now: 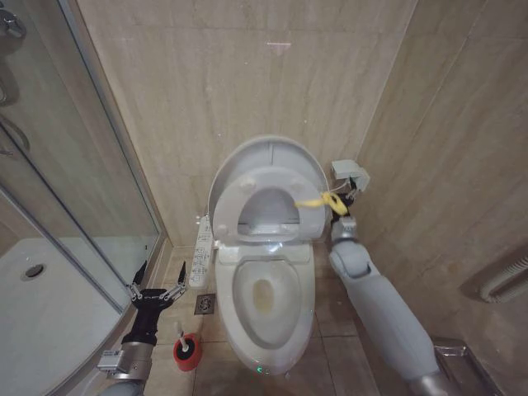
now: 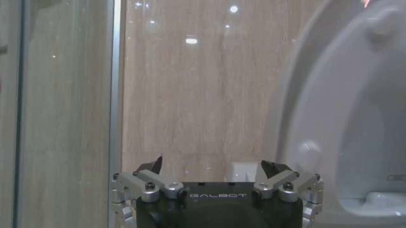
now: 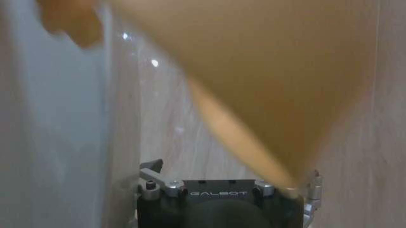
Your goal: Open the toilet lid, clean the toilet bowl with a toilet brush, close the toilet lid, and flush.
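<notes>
My right gripper [image 1: 340,205] at the yellow strap [image 1: 320,200], fingers masked by blur so I cannot tell their state, toilet lid [image 1: 268,161] raised against the wall, toilet bowl [image 1: 266,304] exposed, left gripper [image 1: 155,285] spread wide and holding nothing, toilet brush [image 1: 186,347] just to the right of it, glass shower door [image 1: 74,190] close alongside.

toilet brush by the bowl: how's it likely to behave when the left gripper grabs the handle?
The toilet brush stands upright on the floor tiles in a small round red base, so a sideways bump would probably tip it. Its thin pale handle looks light and may flex. The left gripper, open, hovers beside it.
</notes>
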Controlling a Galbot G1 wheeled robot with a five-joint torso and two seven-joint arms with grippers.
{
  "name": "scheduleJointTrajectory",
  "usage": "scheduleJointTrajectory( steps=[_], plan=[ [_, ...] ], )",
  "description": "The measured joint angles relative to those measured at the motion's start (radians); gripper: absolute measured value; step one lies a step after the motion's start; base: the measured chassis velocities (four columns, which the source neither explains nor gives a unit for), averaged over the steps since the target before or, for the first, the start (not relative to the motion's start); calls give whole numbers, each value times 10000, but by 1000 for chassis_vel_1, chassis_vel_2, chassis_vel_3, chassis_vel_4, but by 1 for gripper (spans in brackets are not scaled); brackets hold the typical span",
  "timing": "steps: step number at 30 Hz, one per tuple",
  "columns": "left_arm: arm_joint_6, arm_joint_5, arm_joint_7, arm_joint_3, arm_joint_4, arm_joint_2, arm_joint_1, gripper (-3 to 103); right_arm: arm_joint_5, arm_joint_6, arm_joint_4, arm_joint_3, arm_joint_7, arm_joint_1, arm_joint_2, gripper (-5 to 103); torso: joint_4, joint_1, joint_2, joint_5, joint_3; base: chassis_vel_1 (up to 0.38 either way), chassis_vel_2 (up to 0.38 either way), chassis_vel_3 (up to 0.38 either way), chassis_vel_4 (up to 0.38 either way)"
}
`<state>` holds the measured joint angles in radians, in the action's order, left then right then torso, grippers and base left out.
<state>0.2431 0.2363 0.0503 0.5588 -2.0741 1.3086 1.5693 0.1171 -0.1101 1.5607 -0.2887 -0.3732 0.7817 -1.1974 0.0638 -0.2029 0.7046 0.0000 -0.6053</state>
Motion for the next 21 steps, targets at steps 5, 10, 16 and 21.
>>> scheduleJointTrajectory(
  steps=[5,10,16,21],
  plan=[
    [0,0,0,1,0,0,3,100,-55,-77,909,-420,-17,1590,-15,100,5,0,0,1,0,0,0,0,0],
    [0,0,0,1,0,0,0,100,-259,-240,1961,-823,-67,3032,-179,100,1,1,0,0,1,0,0,0,0],
    [0,0,0,0,0,1,3,100,-500,-367,2765,-1166,-74,4290,-395,100,3,1,0,0,1,0,0,0,0],
    [0,0,0,0,0,0,-2,100,-782,-526,3549,-1515,-63,5741,-743,100,6,1,1,0,1,0,0,0,0]
  ],
)
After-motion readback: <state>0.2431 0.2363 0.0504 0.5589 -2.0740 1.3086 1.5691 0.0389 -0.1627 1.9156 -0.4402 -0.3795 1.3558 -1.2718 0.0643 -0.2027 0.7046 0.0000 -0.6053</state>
